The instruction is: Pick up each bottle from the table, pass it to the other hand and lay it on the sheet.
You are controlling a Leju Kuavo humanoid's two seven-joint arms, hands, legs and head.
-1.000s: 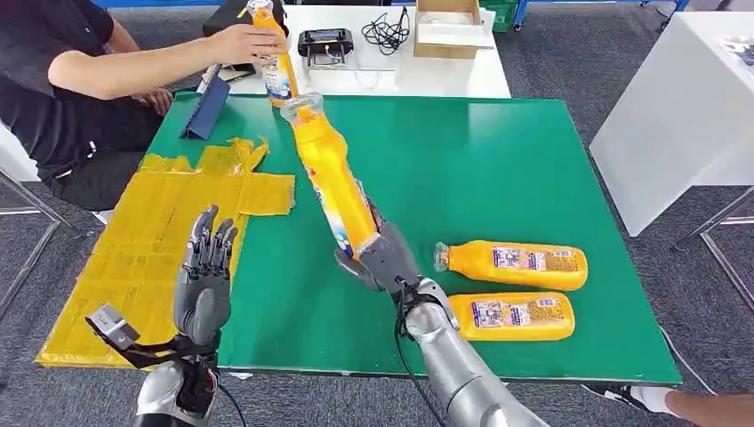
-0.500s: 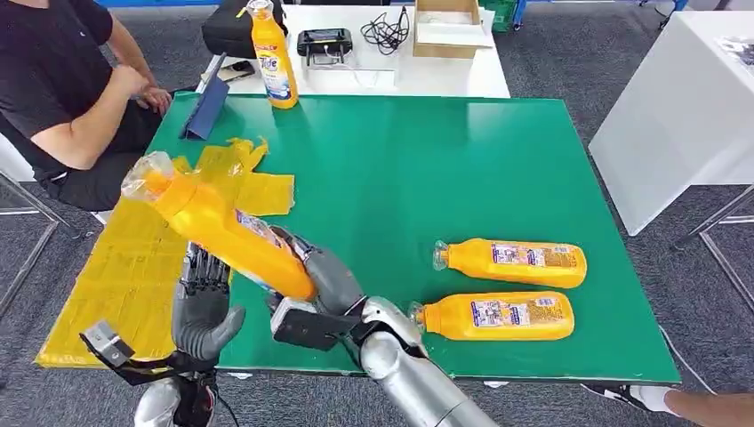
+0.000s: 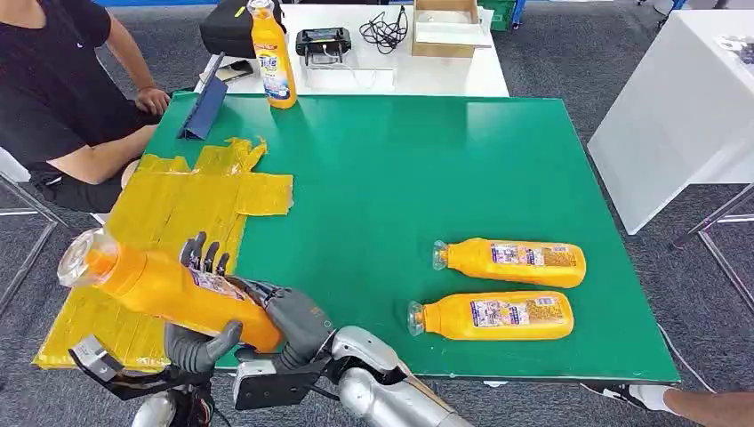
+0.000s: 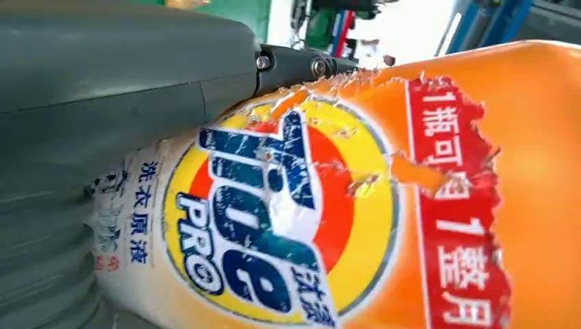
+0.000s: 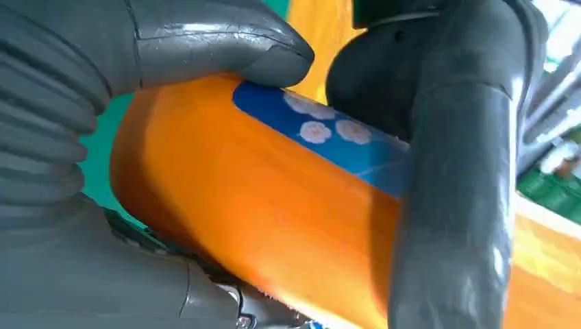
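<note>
Orange bottle (image 5: 274, 226) with blue flowered label, right hand (image 5: 226, 171) wrapped around it, thumb on top

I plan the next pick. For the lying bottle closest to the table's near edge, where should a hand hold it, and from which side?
Grip the nearer lying bottle around its wide labelled body, not the narrow neck. It lies flat, cap pointing towards the robot's left, parallel to the other lying bottle just behind it. So I would come from above or the near edge.

Orange bottle (image 3: 178, 294) tilted over yellow sheet (image 3: 169, 205)
</note>
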